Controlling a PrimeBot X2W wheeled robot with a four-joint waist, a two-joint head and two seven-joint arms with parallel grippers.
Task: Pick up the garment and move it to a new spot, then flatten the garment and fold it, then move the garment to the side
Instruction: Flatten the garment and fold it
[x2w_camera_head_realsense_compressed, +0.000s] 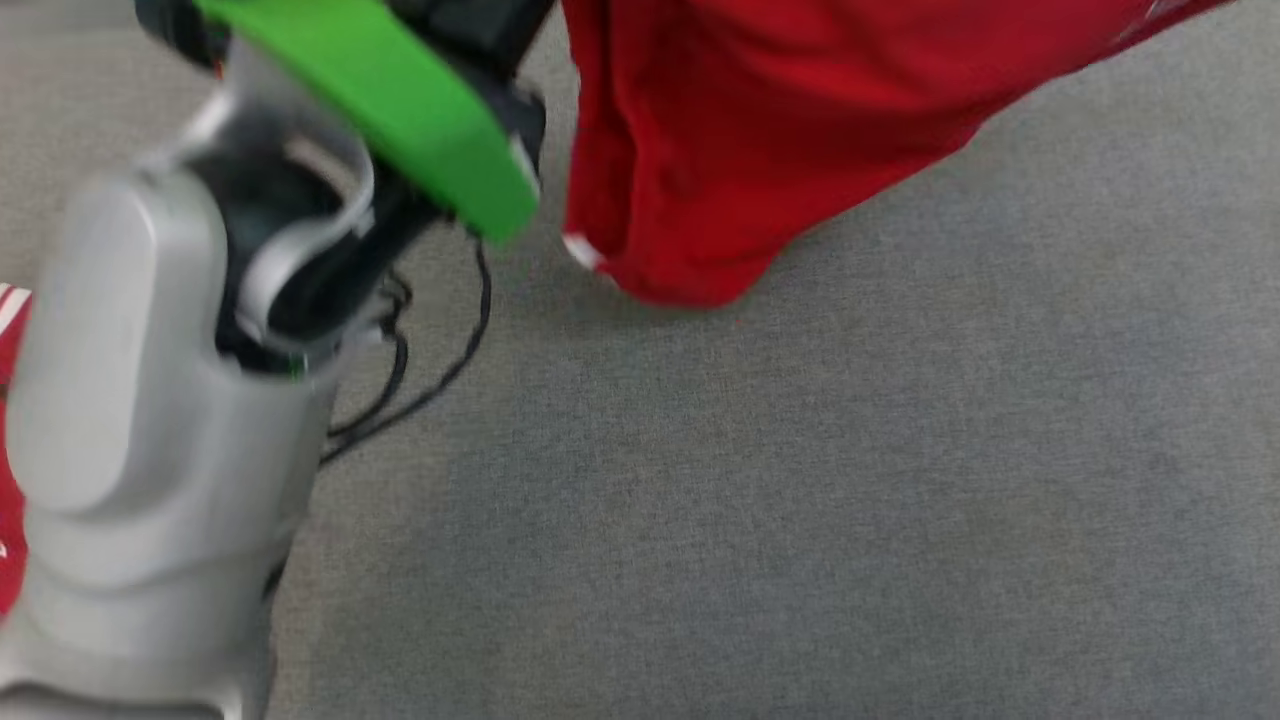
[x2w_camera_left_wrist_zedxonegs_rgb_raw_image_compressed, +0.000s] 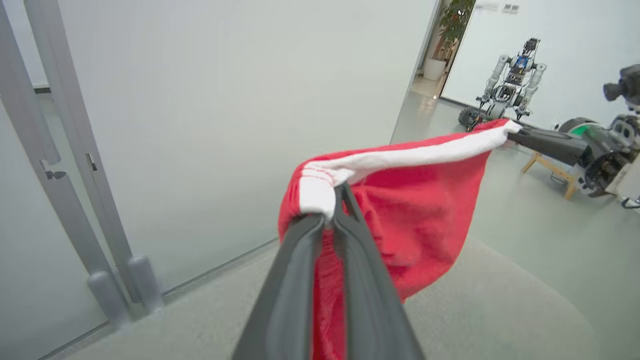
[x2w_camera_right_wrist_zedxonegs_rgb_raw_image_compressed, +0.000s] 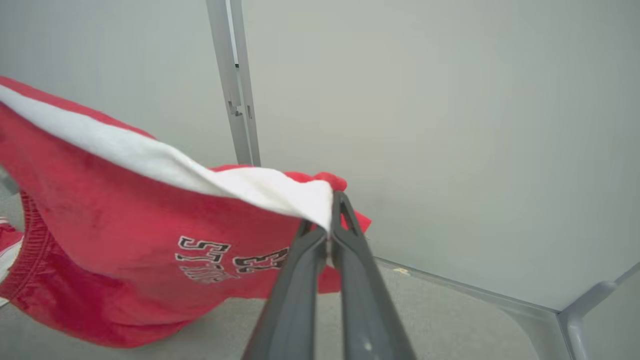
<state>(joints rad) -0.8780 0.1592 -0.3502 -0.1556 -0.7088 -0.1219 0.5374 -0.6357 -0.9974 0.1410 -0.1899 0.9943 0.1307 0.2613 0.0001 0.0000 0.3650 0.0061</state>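
Left gripper (x2w_camera_left_wrist_zedxonegs_rgb_raw_image_compressed: 334, 206): long dark fingers (x2w_camera_left_wrist_zedxonegs_rgb_raw_image_compressed: 295, 280) pressed together on the white band (x2w_camera_left_wrist_zedxonegs_rgb_raw_image_compressed: 400, 157) at one end of the garment (x2w_camera_left_wrist_zedxonegs_rgb_raw_image_compressed: 415, 235) (red cloth bunches between them).
Right gripper (x2w_camera_right_wrist_zedxonegs_rgb_raw_image_compressed: 331, 220): clamped tight on the band's other end; the band runs nearly straight between the two.
Garment: red, with black lettering (x2w_camera_right_wrist_zedxonegs_rgb_raw_image_compressed: 230, 257) on its front, held up in the air by both grippers and sagging below the band.
Lowest fold (x2w_camera_head_realsense_compressed: 680, 280): close above the grey carpet (x2w_camera_head_realsense_compressed: 850, 500); touching or not, I cannot tell.
Left forearm (x2w_camera_head_realsense_compressed: 130, 400): pale and blurred, with a green panel (x2w_camera_head_realsense_compressed: 400, 100), over the carpet's left side.
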